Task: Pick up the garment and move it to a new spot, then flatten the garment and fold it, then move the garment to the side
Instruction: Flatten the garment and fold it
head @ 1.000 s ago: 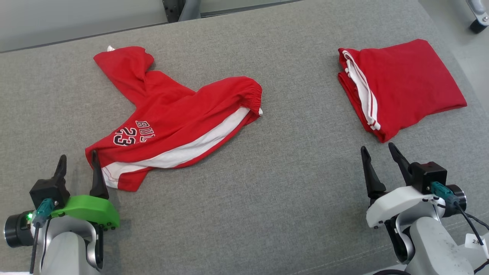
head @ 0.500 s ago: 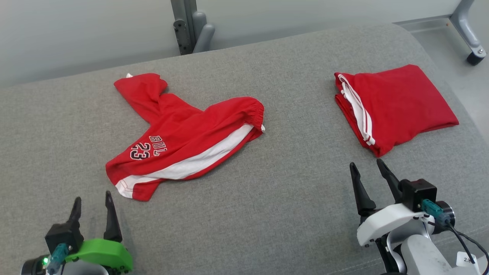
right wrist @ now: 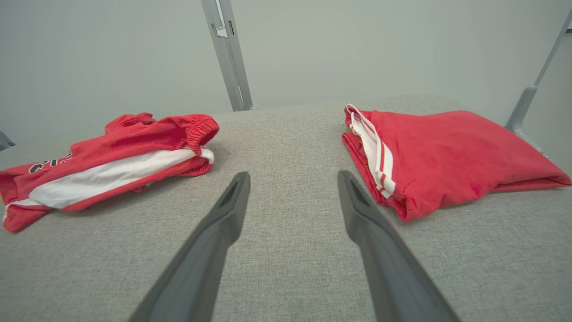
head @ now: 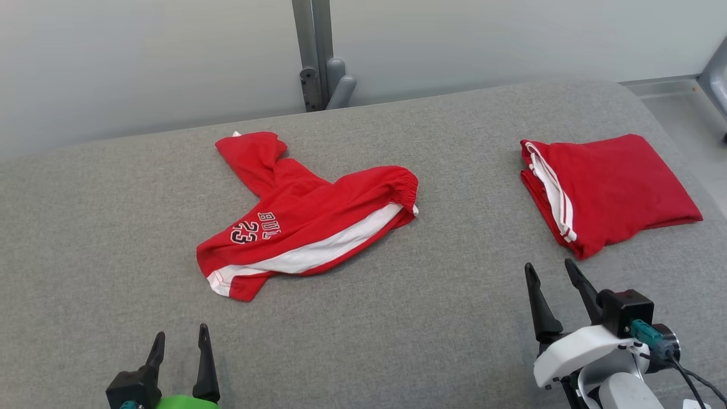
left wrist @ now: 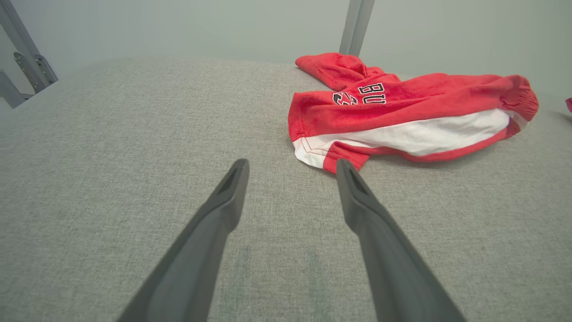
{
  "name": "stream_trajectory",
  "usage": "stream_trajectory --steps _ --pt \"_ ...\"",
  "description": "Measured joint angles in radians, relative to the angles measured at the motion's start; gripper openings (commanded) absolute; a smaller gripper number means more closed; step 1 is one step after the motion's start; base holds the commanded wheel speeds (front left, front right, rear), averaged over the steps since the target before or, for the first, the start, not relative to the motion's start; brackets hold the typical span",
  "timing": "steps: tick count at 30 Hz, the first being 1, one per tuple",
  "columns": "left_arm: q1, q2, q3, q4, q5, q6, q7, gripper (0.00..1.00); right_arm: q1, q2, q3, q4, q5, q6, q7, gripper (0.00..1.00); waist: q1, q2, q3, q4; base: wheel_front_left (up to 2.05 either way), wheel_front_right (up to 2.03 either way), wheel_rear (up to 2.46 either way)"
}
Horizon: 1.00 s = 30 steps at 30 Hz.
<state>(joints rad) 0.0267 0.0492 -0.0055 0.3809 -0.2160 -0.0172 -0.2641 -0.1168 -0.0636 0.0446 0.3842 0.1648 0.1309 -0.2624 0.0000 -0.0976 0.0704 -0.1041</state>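
Garment (head: 306, 218), the red shorts with the white side panel and the 23 on them, is lying rumpled on the grey padded surface (head: 397, 335), a bit left of the middle, one leg kinked off toward the far side. What just changed: a second ago the left gripper (head: 182, 331) had its fingers right at the near-left hem. Now it has pulled back toward the near edge with its jaws spread wide, holding nothing and clear of the cloth. The head camera has tilted up too, so most of the shift in the picture is just that. The right gripper (head: 548, 264) sits at the near right, also wide open and empty, just short of the folded red piece (head: 613, 182) over on the right. My read is the shorts have just been dropped at their new spot, so the move part looks done. Flattening should be next, and that kinked leg plus the bunched waistband will need pulling out before any fold comes out neat.
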Motion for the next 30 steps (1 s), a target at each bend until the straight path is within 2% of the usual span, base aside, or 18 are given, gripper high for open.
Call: stream_trajectory --steps 8,16,24,30 --pt "-0.02 0.0 -0.031 -0.002 -0.021 0.006 0.0 1.0 -0.009 0.001 0.011 -0.006 -0.007 0.0 0.0 1.0 0.0 0.0002 0.035 0.013 0.0 0.0 0.0" --pt "-0.14 0.0 -0.063 0.029 -0.058 0.008 0.0 1.0 -0.09 -0.009 0.049 -0.024 -0.009 0.0 0.0 1.0 0.0 0.0003 0.131 0.021 0.0 0.0 0.0" --pt "-0.229 0.0 -0.048 0.109 -0.091 -0.025 0.0 1.0 -0.135 -0.012 0.072 -0.031 -0.008 0.0 0.0 1.0 0.0 0.0003 0.228 0.02 0.0 0.0 0.0" --pt "-0.265 0.0 -0.02 0.142 -0.096 -0.032 0.0 1.0 -0.143 -0.016 0.061 -0.03 -0.004 0.0 0.0 1.0 0.0001 0.0003 0.271 0.011 0.0 0.0 0.0"
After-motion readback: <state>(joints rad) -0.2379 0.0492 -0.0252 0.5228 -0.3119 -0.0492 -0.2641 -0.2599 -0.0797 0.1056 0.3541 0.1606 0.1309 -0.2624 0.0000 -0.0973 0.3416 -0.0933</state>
